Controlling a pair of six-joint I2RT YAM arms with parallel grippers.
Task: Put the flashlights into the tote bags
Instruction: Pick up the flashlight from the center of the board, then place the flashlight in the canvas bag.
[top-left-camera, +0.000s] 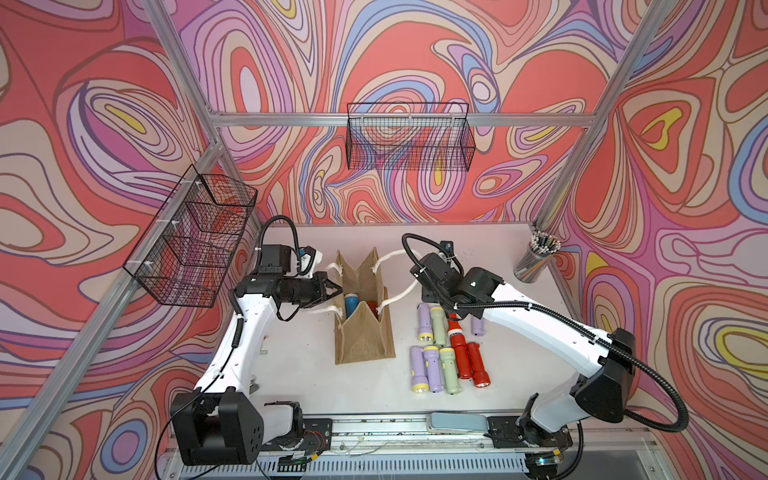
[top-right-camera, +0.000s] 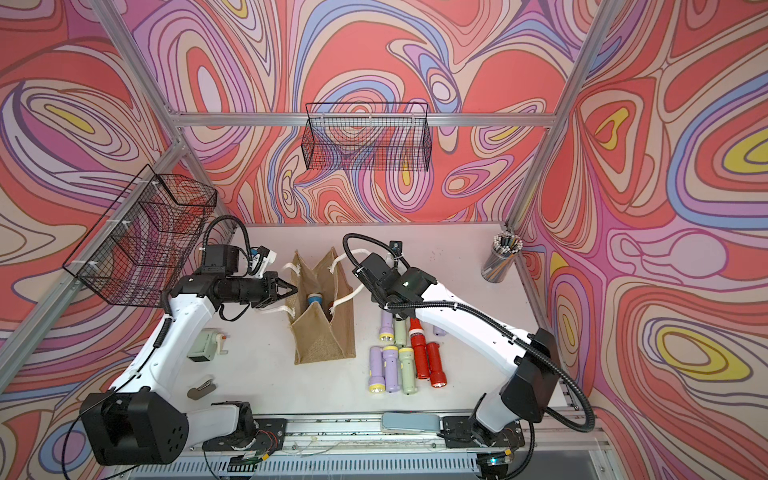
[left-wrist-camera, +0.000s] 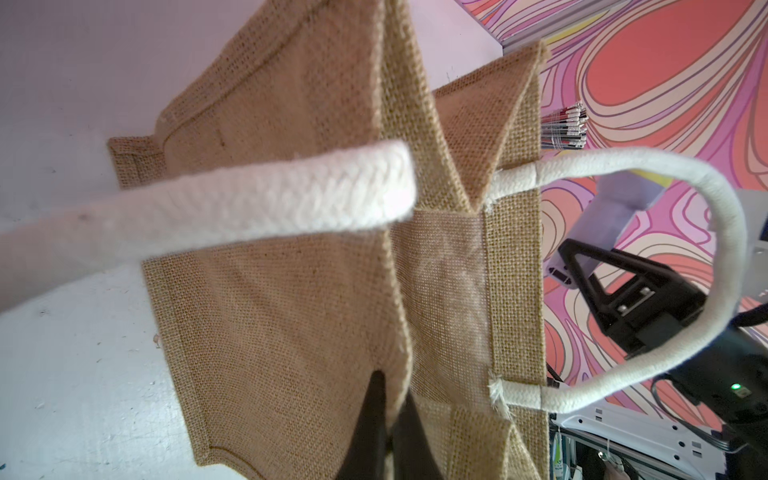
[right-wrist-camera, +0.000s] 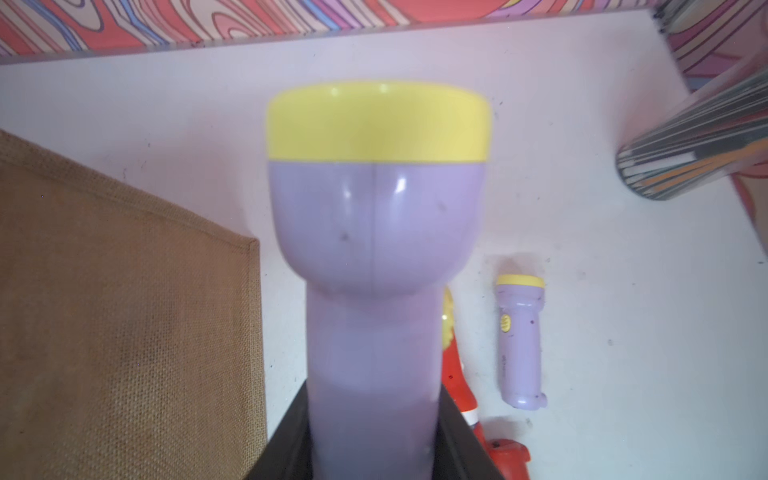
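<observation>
**Lilac flashlight held beside the bag, rim pinched on the far side**

The left gripper (top-left-camera: 332, 287) was clenched on the rim of the boxy tan jute tote bag (top-left-camera: 365, 345), pinching its near wall; the left wrist view showed burlap caught between the black fingers (left-wrist-camera: 376, 415). The right gripper (right-wrist-camera: 374, 436) was grasping the lilac plastic flashlight with a yellow head (right-wrist-camera: 374, 208) by its barrel, head pointing away from the wrist. That flashlight hung just beside the bag's outer wall and over the white table (top-left-camera: 299, 365), seemingly not yet above the mouth.

Inside the bag, a top view showed 2 items: a blue flashlight (top-left-camera: 351, 300) and a red flashlight (top-left-camera: 371, 306). The remaining flashlights (top-left-camera: 432, 370) lay in 2 rows on the table, beside the bag on the right arm's side.

The likely trouble lay at the rim. The white rope handle (top-left-camera: 399, 291) drooped on the side the right arm would come from, so the wide yellow head could snag it or catch the burlap edge. A push there could drag or tip the bag, held by only 1 wall. Gripped low on a smooth barrel, the flashlight might also swing and drop outside
</observation>
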